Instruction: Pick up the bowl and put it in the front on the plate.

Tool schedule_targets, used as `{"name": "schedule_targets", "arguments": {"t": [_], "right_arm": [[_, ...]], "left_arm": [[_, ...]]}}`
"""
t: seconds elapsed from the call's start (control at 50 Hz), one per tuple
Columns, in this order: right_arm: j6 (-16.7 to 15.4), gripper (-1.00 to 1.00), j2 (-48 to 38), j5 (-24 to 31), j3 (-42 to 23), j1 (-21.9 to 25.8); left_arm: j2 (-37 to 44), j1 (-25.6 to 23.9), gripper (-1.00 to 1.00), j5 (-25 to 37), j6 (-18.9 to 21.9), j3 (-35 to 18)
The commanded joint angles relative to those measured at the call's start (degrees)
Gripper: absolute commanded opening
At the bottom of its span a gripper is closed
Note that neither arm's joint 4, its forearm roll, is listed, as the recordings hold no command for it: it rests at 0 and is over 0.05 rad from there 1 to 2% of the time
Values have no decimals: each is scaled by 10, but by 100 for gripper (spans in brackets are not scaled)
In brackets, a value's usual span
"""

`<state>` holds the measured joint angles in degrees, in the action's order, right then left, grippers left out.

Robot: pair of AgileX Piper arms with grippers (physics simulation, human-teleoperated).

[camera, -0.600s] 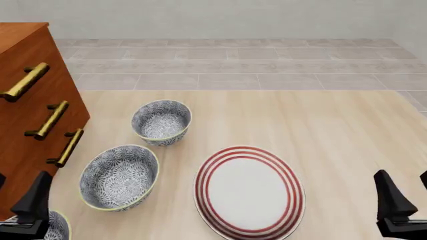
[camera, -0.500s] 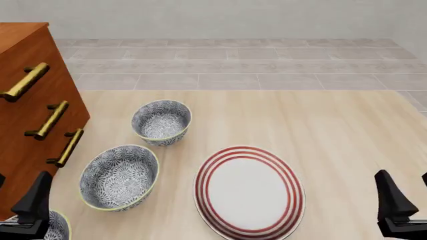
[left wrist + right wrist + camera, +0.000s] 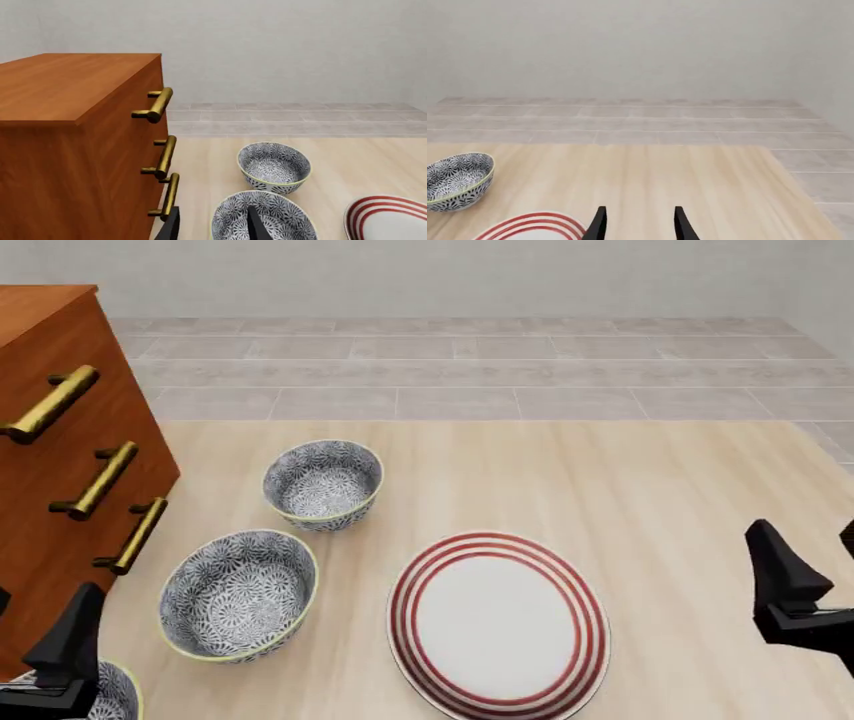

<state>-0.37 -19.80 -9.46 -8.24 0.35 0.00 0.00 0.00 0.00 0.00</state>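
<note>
The left gripper (image 3: 212,226) stood wide and empty, as did the right gripper (image 3: 638,224). Nearest the arms, the bowl (image 3: 110,692) sat on the worktop (image 3: 641,500), left of the plate (image 3: 498,625), beside the cabinet (image 3: 60,440).

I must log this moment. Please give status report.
Both grippers, left and right, open, empty. Bowl on table, untouched. Plate bare. Nothing blocking.
</note>
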Motion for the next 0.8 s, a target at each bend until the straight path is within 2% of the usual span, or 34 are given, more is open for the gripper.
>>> {"name": "schedule_targets", "arguments": {"t": [0.02, 0.14, 0.16, 0.2, 0.22, 0.32, 0.42, 0.54, 0.72, 0.8], "right_arm": [[-16, 100, -160, -59, -65, 15], [-7, 100, -194, -37, -119, 31], [-16, 100, -209, -36, -127, 34], [-13, 100, -216, -37, -131, 36], [-30, 100, -245, -36, -147, 47], [-38, 100, -290, -32, -181, 66], [-34, 100, -317, -34, -201, 76], [-10, 100, -347, -24, -239, 103], [-11, 100, -400, 6, -309, 143], [-22, 100, -429, 13, -328, 160]], "left_arm": [[0, 0, 100, 0, 0, 0], [0, 0, 100, 0, 0, 0], [0, 0, 100, 0, 0, 0], [0, 0, 100, 0, 0, 0], [0, 0, 100, 0, 0, 0], [0, 0, 100, 0, 0, 0], [0, 0, 100, 0, 0, 0], [0, 0, 100, 0, 0, 0], [0, 0, 100, 0, 0, 0], [0, 0, 100, 0, 0, 0]]}}
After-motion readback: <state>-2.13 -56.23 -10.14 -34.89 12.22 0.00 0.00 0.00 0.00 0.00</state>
